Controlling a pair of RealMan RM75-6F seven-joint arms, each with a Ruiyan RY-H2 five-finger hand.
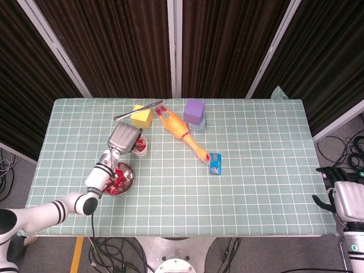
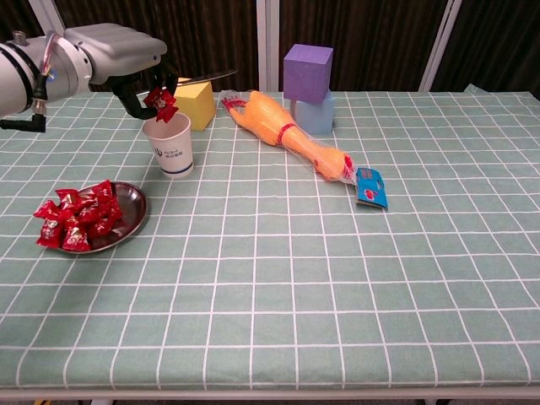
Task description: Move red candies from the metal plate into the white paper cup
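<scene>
The surface wears a pale green cloth with a white grid. At the lower left of the chest view, red candies with white flecks fill a silvery metal plate. The paper cup is white with small dark print, and above it a red candy sits in the grey left hand. Further back — a yellow block, a purple block on a light blue one, an orange rubber chicken, a blue packet. Dark brown curtains — pale frames.
</scene>
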